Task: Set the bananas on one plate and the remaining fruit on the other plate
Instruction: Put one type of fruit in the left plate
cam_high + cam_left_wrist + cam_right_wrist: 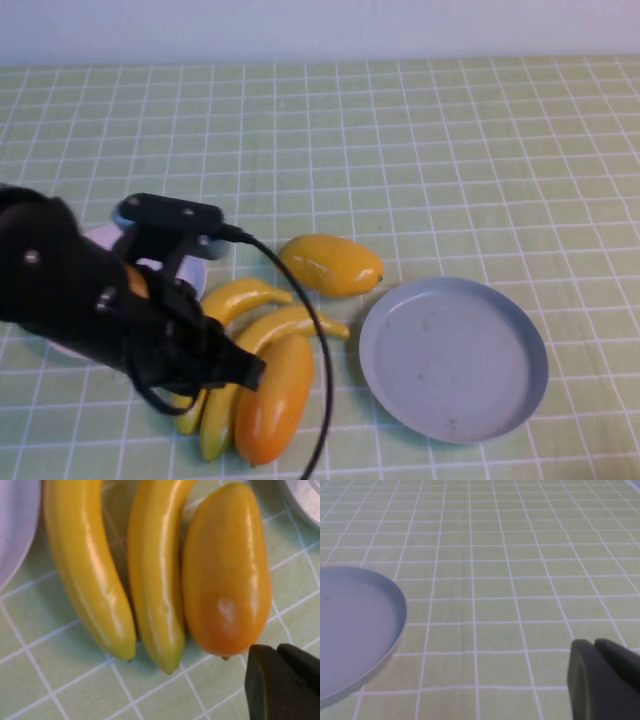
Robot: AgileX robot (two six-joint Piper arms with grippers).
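Two yellow bananas [248, 298] [275, 328] lie side by side on the cloth, between the pale pink-lilac plate [103, 238] and the grey-blue plate [453, 357]. The deep orange mango [270, 400] lies against the bananas, and the yellow-orange mango [331, 264] lies just beyond them. My left gripper [250, 372] hovers over the bananas and the orange mango. In the left wrist view it [276, 652] is shut and empty, just off the mango's [225, 580] end, beside both bananas [85, 570] [155, 580]. My right gripper [594, 645] is shut and empty over bare cloth, near the grey-blue plate [350, 630].
My left arm [70, 290] covers most of the lilac plate, and its cable [320, 350] loops over the bananas. The grey-blue plate holds nothing. A green checked cloth [400, 150] covers the table, with open room at the back and right.
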